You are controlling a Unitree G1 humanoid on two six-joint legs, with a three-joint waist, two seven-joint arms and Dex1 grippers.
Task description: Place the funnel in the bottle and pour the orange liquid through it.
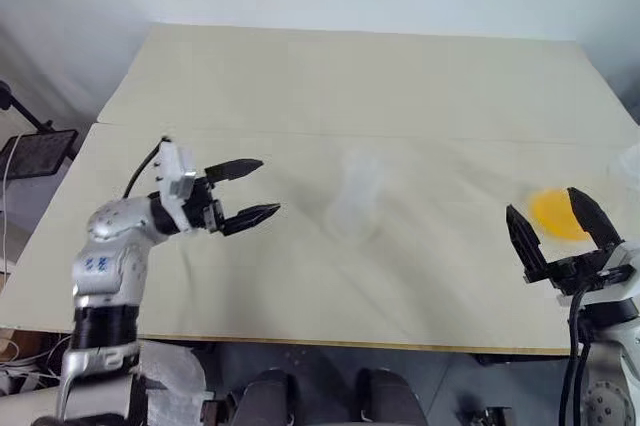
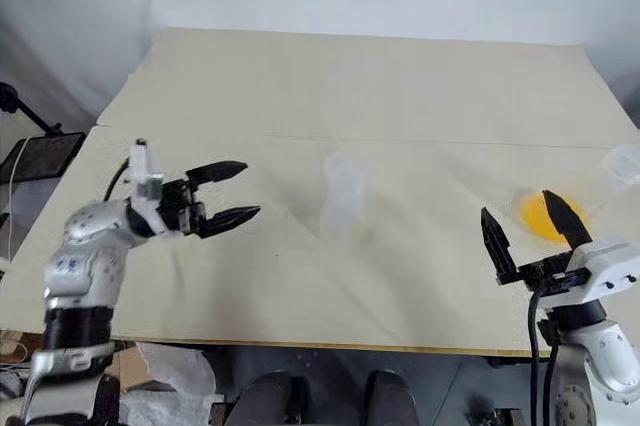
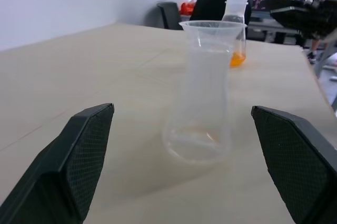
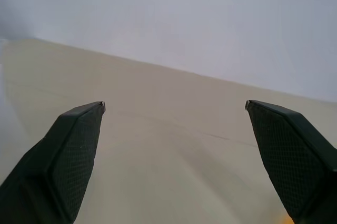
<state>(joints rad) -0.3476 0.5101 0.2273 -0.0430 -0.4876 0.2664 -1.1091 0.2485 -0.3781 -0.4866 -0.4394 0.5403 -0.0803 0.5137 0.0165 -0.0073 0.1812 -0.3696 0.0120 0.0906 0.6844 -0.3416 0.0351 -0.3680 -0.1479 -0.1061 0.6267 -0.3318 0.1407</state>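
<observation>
The clear bottle (image 3: 199, 129) stands upright at the middle of the table, its base wider than its neck. The clear funnel (image 3: 212, 29) sits in its neck, rim up. My left gripper (image 1: 266, 186) is open, off to the bottle's left, pointing at it and apart from it. The orange liquid (image 1: 553, 214) lies at the bottom of a clear vessel (image 3: 235, 34) near the table's right side. My right gripper (image 1: 547, 206) stands open just in front of that vessel with nothing between its fingers.
The beige table (image 1: 300, 76) stretches far behind the bottle. The top of the orange liquid's clear container (image 2: 625, 161) shows at the right edge. In the left wrist view a person in black (image 3: 221, 0) sits beyond the table, next to a chair and screens.
</observation>
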